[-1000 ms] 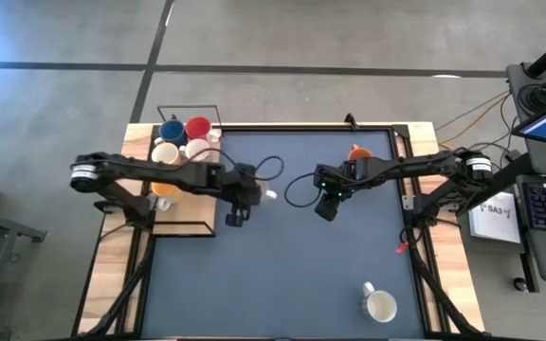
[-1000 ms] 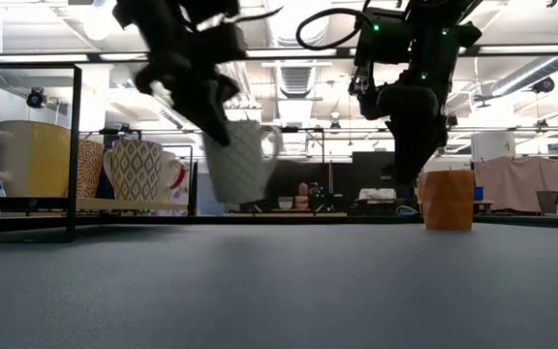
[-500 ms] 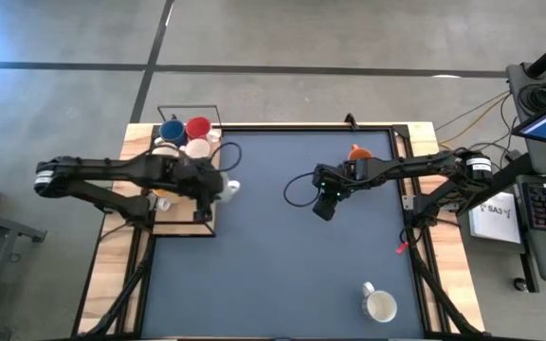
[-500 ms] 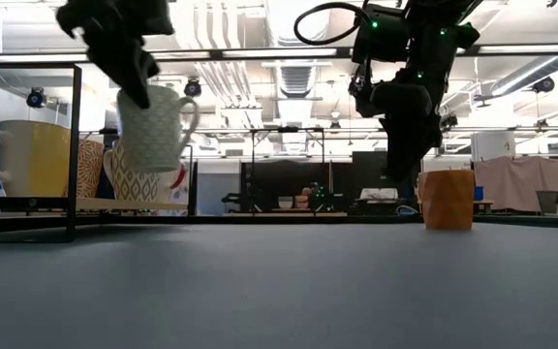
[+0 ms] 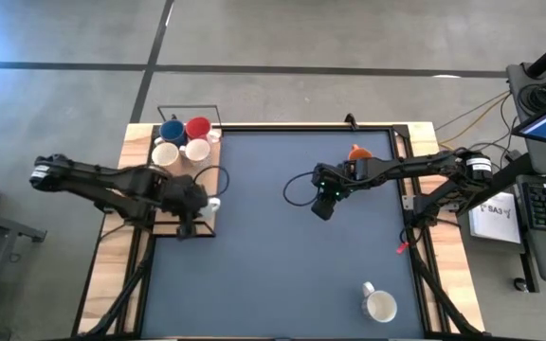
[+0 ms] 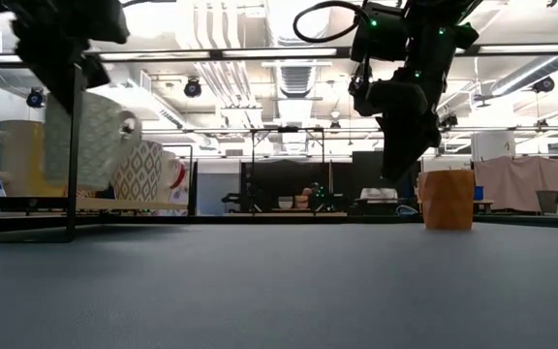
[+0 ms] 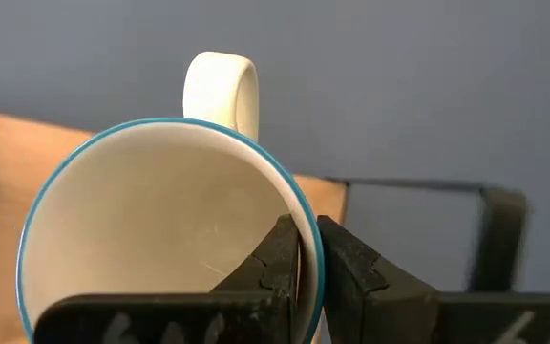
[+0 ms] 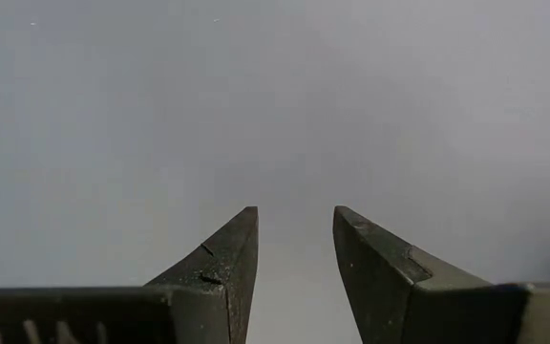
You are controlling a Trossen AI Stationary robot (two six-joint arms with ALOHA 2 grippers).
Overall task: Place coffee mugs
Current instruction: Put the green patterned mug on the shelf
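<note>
White mug (image 7: 160, 239), blue-rimmed, is held off the table at the wire rack's (image 5: 209, 225) 3 o'clock edge, its wall pinched between the left gripper's (image 7: 299, 250) fingers. Four mugs (image 5: 183, 139) sit at the rack's 12 o'clock end. Right gripper (image 8: 294, 250) hangs above mid-table, fingers narrowly parted, holding nothing.

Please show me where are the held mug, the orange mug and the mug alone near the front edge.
Held mug (image 7: 160, 229): left wrist view, inner wall, rim pinched by the left end effector.
Orange mug (image 6: 448, 200): low view, side wall.
Lone mug (image 5: 381, 306): high view, open top.
</note>
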